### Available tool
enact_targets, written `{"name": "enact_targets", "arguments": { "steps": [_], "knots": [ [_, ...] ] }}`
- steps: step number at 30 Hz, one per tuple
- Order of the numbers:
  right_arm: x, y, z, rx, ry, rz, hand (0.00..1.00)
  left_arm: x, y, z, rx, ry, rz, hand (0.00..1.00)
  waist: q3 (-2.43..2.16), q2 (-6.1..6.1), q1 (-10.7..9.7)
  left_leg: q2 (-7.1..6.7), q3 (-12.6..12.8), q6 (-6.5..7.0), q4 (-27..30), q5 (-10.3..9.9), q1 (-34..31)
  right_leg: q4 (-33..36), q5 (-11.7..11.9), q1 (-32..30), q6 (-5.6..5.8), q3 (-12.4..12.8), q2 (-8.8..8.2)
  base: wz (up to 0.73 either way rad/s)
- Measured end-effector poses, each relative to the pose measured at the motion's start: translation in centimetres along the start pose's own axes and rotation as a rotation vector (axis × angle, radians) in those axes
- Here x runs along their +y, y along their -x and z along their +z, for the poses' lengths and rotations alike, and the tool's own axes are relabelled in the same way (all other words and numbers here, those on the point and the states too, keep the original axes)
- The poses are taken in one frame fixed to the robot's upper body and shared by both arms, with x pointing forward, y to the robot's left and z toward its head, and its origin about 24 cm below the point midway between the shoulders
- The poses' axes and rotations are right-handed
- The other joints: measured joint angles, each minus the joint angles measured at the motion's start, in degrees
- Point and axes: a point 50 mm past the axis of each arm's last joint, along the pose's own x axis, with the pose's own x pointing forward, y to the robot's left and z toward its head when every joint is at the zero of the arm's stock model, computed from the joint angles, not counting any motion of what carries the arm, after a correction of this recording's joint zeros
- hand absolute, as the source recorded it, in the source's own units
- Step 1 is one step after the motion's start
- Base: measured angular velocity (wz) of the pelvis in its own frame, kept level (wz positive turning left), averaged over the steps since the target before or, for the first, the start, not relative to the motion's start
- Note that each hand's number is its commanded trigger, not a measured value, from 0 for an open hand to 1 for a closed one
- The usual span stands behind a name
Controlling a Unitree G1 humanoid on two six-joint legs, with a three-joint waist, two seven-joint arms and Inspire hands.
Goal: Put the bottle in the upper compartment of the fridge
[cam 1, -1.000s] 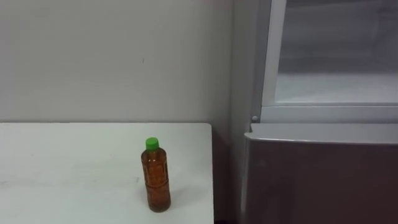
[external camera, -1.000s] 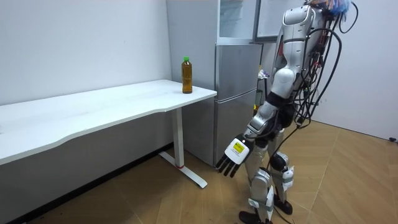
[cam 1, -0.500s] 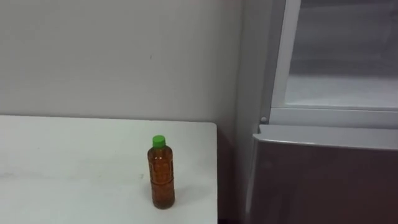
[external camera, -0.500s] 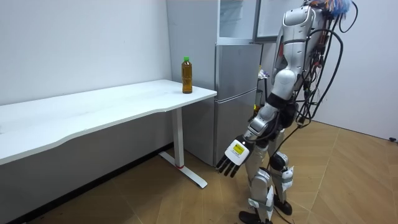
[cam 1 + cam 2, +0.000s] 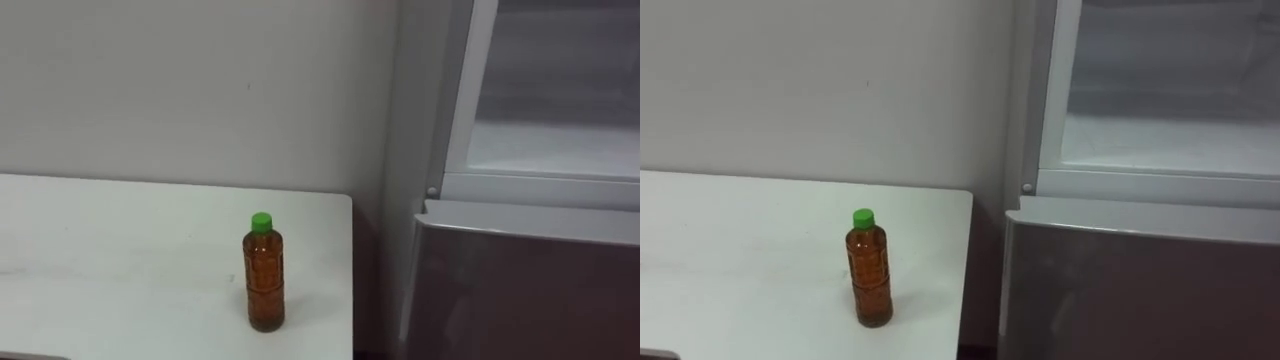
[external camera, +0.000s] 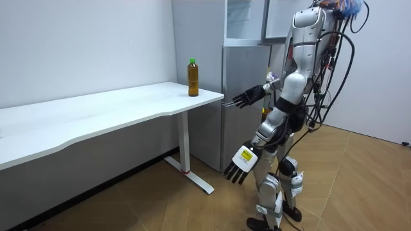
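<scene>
Amber liquid fills the bottle (image 5: 265, 275), which stands upright under its green cap (image 5: 261, 222) on the white counter (image 5: 120, 270), near the corner closest to the fridge (image 5: 520, 290), with nothing touching it. None of the task is done yet: the bottle has still to be grasped, lifted and carried into the upper compartment (image 5: 560, 150). That compartment appears to be open already, though I see just its frame and pale inside, so I would not swear to it. In the room view the robot stands before the fridge. Its right hand (image 6: 247, 98) is held out at about counter height, fingers spread straight and holding nothing, well apart from the bottle. Its left hand (image 6: 240, 164) hangs low by the leg, fingers straight and empty too. Half a second ago the right hand was not raised there; it has come up since, while the left hand and the bottle have kept their places. The eye views have slid a little, which is the head's own movement.
</scene>
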Motion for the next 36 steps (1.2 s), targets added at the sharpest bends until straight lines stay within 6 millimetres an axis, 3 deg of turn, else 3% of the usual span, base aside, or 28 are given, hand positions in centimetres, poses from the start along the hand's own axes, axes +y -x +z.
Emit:
{"name": "enact_targets", "arguments": {
  "steps": [14, 19, 24, 36],
  "knots": [
    [-0.2, 1.7, 9.1, -0.353, 0.152, 0.053, 0.0, 0.4, 0.1, -0.4, 0.017, -0.004, 0.011, 0.0, -0.12, -0.48, 0.8, 0.57, 0.8, 0.07, -0.1, 0.0, 0.6, 0.2, 0.4, 0.1, -0.08, 0.3, 0.01, -0.02],
    [-0.2, 1.5, 10.2, -0.387, 0.172, 0.066, 0.0, 0.5, 0.1, -0.5, 0.019, -0.005, 0.023, 0.0, -0.1, -0.81, 2.1, 0.56, 1.2, 0.07, -0.2, 0.1, 0.9, 0.1, 0.5, 0.1, -0.14, 0.3, 0.07, -0.06],
    [-0.1, 1.6, 13.2, -0.496, 0.219, 0.072, 0.0, 0.6, 0.1, -0.5, 0.021, -0.007, 0.024, 0.0, -0.17, -0.96, 2.2, 0.53, 1.0, 0.07, 0.0, 0.1, 0.5, 0.0, 0.8, 0.1, -0.19, -0.1, 0.19, 0.02],
    [0.3, 1.8, 16.0, -0.595, 0.266, 0.085, 0.0, 0.7, 0.0, -0.1, 0.01, -0.055, 0.016, 0.0, -0.13, -1.4, 3.5, 0.63, 0.8, 0.09, 0.0, 0.1, 0.4, 0.0, 0.8, 0.0, -0.18, 0.3, 0.19, 0.0]
  ]
}}
